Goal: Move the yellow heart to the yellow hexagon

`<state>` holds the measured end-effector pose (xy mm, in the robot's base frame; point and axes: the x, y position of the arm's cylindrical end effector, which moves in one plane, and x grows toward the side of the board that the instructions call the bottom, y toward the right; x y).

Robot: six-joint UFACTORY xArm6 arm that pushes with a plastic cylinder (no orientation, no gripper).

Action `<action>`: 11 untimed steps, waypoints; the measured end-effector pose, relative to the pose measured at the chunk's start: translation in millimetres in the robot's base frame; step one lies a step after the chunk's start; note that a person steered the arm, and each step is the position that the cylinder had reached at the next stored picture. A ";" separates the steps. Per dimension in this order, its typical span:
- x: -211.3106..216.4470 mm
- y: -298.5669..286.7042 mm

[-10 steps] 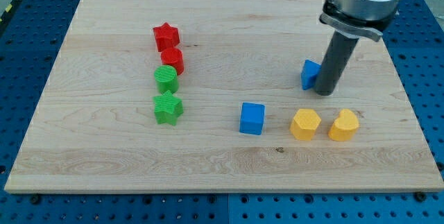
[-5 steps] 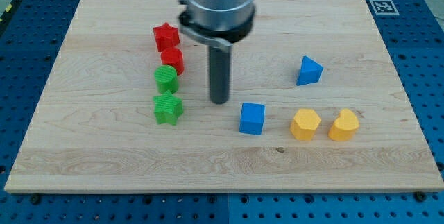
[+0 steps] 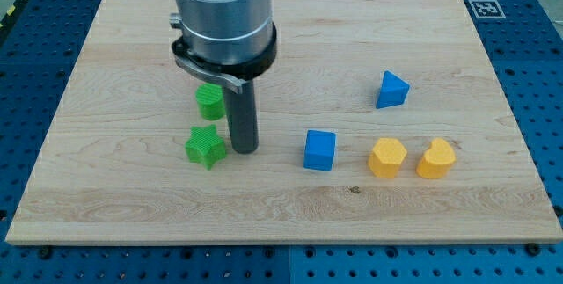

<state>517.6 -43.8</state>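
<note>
The yellow heart (image 3: pixel 436 158) lies at the view's lower right, right beside the yellow hexagon (image 3: pixel 387 157), with a narrow gap between them. My tip (image 3: pixel 244 149) stands on the board left of centre, just right of the green star (image 3: pixel 205 146) and far left of both yellow blocks. The rod and arm body rise above it and hide the upper-left middle of the board.
A green cylinder (image 3: pixel 209 101) sits above the green star, partly behind the rod. A blue cube (image 3: pixel 320 149) lies between my tip and the yellow hexagon. A blue triangular block (image 3: pixel 391 90) sits above the yellow blocks. The red blocks are hidden behind the arm.
My tip swept from beside the blue triangular block at the right across to the left and down. The green star has shifted slightly down-left. The red blocks are now hidden.
</note>
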 end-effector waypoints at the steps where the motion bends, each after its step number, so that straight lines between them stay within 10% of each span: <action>1: 16.7 14.9; 11: 7.9 155.2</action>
<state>525.5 111.4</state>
